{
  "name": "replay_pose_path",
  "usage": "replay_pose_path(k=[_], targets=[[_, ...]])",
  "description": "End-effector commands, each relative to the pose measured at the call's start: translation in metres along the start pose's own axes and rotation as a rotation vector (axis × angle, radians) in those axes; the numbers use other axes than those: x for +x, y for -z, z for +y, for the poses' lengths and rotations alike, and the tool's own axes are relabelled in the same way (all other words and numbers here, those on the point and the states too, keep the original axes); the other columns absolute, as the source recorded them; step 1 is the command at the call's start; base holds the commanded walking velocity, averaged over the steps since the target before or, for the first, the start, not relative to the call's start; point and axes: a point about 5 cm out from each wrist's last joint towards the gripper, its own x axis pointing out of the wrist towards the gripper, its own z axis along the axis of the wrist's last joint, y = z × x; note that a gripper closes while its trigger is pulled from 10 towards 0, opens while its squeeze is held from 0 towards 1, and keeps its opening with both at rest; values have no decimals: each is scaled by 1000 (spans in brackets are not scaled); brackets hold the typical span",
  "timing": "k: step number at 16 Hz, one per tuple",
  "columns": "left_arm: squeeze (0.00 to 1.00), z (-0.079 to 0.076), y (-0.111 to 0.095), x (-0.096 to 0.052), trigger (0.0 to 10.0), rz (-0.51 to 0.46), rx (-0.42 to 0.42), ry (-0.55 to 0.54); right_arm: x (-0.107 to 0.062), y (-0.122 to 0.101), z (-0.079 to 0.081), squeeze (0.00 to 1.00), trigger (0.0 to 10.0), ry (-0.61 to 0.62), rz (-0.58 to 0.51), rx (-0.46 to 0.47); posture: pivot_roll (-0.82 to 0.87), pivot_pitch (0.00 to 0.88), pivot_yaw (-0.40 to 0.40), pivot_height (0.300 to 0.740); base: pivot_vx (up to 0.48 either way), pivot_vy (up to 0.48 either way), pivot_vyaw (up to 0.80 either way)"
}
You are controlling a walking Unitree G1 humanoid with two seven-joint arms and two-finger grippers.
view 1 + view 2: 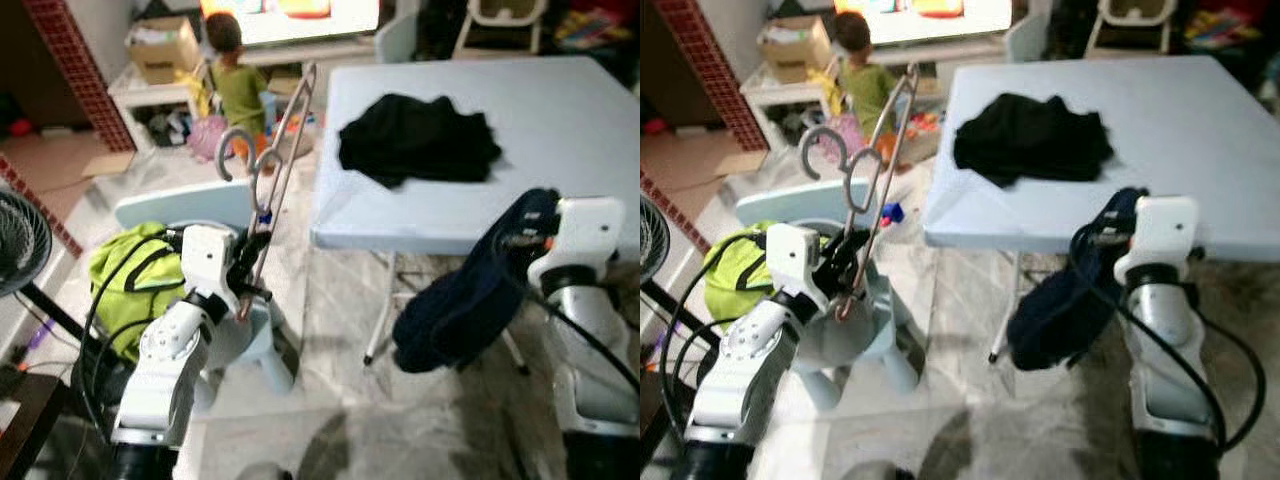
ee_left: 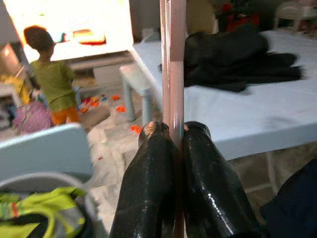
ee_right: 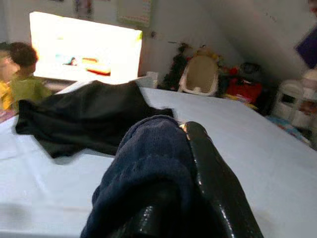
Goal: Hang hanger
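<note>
Left tool (image 1: 250,268) is clamped on the hanger (image 1: 275,165), which stands upright before a chair (image 1: 185,205) bearing a green bag (image 1: 135,270). Beyond, a person (image 1: 235,80) faces a bright screen (image 1: 290,15). Black cloth (image 1: 418,138) lies on the desk (image 1: 560,150). Right tool (image 3: 171,163) grips a navy garment (image 1: 470,290) hanging beside the desk's edge.

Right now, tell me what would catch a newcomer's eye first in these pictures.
The left tool holds a pink hanger upright above a pale blue chair, its grey hook on the left side. The right tool grips a dark navy garment that droops below the edge of the light blue table, where a black garment lies crumpled. Farther off, a small person in green stands before a bright screen.
</note>
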Motion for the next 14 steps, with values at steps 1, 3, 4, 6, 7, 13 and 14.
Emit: replay_pose_path(k=[1,3,4,6,7,13,14], targets=[[0,4,-4,1,10000,-11,9,-16,5,-6,1,0,10000,4,-22,-6,-12,0,52,740,480,0,0],[0,2,-5,2,10000,-13,8,-13,9,-6,0,0,10000,7,-8,17,-12,0,50,740,480,0,-647],[0,2,-5,3,10000,-13,7,-14,10,-7,-1,0,10000,9,-13,16,-13,0,49,740,480,0,-800],[0,2,-5,3,10000,-14,6,-13,11,-8,-1,0,10000,5,-20,14,-13,0,47,740,480,0,-800],[0,2,-5,3,10000,-14,5,-13,12,-9,0,0,10000,3,-23,13,-12,0,46,740,480,0,-800],[0,4,-9,3,10000,-25,2,-32,27,-31,18,0,10000,-152,-139,-30,-3,0,48,740,447,0,0],[0,4,-9,4,10000,-25,5,-35,32,-38,22,0,10000,-182,-166,-39,-3,0,48,740,379,0,0]])
